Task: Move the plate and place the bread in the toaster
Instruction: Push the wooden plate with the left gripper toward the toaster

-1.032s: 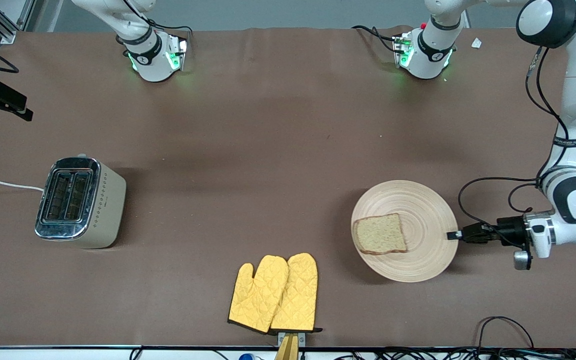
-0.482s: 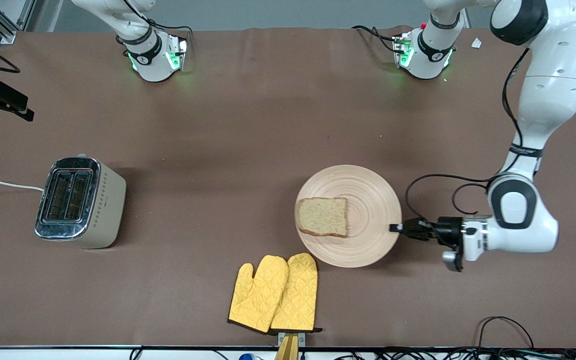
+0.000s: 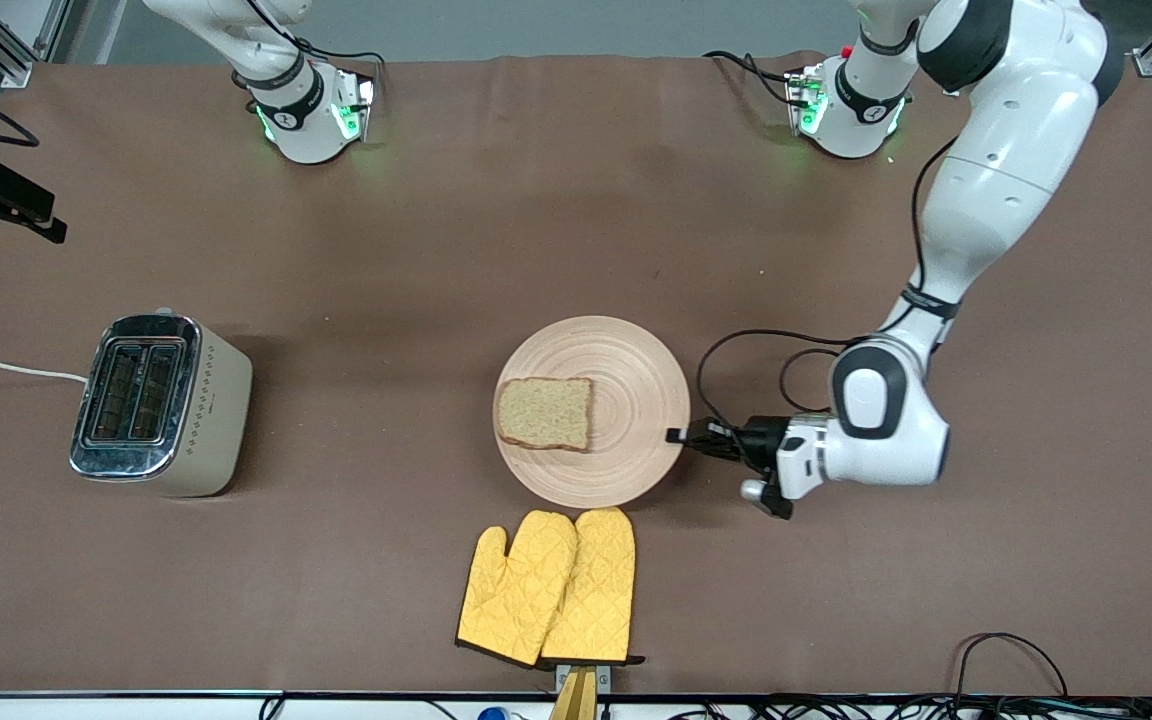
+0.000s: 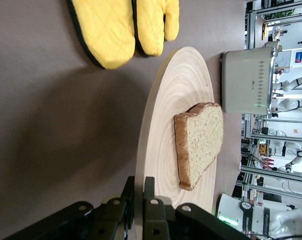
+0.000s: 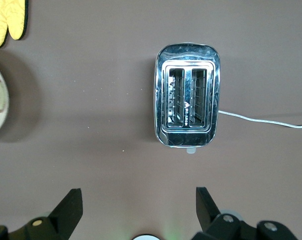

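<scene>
Here the left claw (image 3: 677,436) is gripping the rim of the plate (image 3: 636,370) near the middle of the desk (image 3: 536,220), the bread (image 3: 544,413) lying on it. The right claw (image 5: 138,210) is hanging wide and empty over the toaster (image 3: 161,405), which is sitting toward the right arm's end. Yellow oven mitts (image 3: 548,587) are lying just beside the plate, nearer the front camera.

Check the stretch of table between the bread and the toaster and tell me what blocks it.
Nothing visible does. The bread lies on the plate, whose rim the left gripper grips. Bare table runs from there to the toaster. The mitts lie nearer the front camera, off that line.
</scene>
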Robot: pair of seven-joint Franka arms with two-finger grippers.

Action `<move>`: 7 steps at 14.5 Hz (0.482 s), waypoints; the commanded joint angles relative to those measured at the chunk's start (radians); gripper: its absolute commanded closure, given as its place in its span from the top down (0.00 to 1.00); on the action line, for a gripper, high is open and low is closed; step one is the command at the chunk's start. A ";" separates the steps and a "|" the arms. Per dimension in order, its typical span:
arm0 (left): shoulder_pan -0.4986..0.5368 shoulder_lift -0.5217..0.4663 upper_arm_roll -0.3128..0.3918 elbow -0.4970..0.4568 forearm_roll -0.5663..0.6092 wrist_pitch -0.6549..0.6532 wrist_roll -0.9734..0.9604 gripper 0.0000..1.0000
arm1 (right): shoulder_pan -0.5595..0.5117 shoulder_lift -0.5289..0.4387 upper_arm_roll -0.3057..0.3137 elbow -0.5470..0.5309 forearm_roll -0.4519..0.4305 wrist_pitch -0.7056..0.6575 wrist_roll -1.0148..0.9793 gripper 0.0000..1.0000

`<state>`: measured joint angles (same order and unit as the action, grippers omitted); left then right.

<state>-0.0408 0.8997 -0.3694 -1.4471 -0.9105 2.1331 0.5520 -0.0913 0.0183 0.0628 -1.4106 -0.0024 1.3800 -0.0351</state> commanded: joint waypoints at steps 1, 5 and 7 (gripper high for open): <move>-0.040 0.030 -0.002 0.004 -0.045 0.036 0.008 0.04 | -0.005 -0.003 0.003 -0.007 0.006 0.007 0.000 1.00; -0.047 0.056 -0.002 0.004 -0.044 0.064 0.022 0.08 | -0.007 -0.001 0.002 -0.007 0.007 0.007 -0.006 1.00; -0.045 0.057 -0.002 0.004 -0.045 0.064 0.022 0.30 | -0.007 -0.003 0.002 -0.007 0.007 0.007 -0.006 1.00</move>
<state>-0.0935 0.9632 -0.3679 -1.4488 -0.9281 2.2057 0.5606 -0.0913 0.0189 0.0625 -1.4107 -0.0024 1.3801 -0.0351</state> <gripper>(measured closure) 0.828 0.000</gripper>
